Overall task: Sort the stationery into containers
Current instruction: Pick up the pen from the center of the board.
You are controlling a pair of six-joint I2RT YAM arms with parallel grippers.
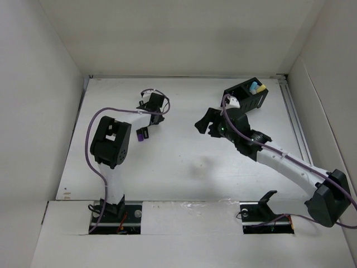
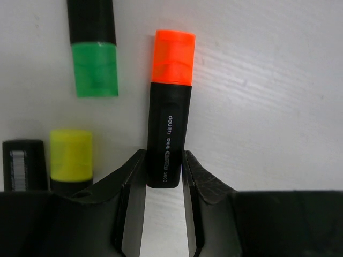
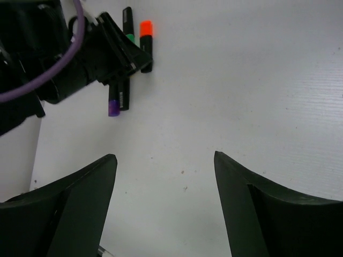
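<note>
My left gripper (image 2: 163, 160) is shut on the rear end of an orange-capped highlighter (image 2: 172, 80) with a black barrel, which lies on the white table. A green-capped marker (image 2: 95, 69) lies to its left. A yellow-capped marker (image 2: 71, 154) and another black barrel (image 2: 22, 163) lie beside my left finger. In the top view the left gripper (image 1: 155, 117) is at the middle left. The black organiser (image 1: 245, 96) stands at the back right and holds light blue and yellow items. My right gripper (image 1: 204, 126) is open and empty, between the organiser and the markers.
A purple-capped marker (image 3: 113, 107) lies near the left gripper; it also shows in the top view (image 1: 139, 135). The right wrist view shows the orange (image 3: 146, 28) and green (image 3: 130, 37) caps at the top left. White walls enclose the table (image 1: 184, 162) on three sides.
</note>
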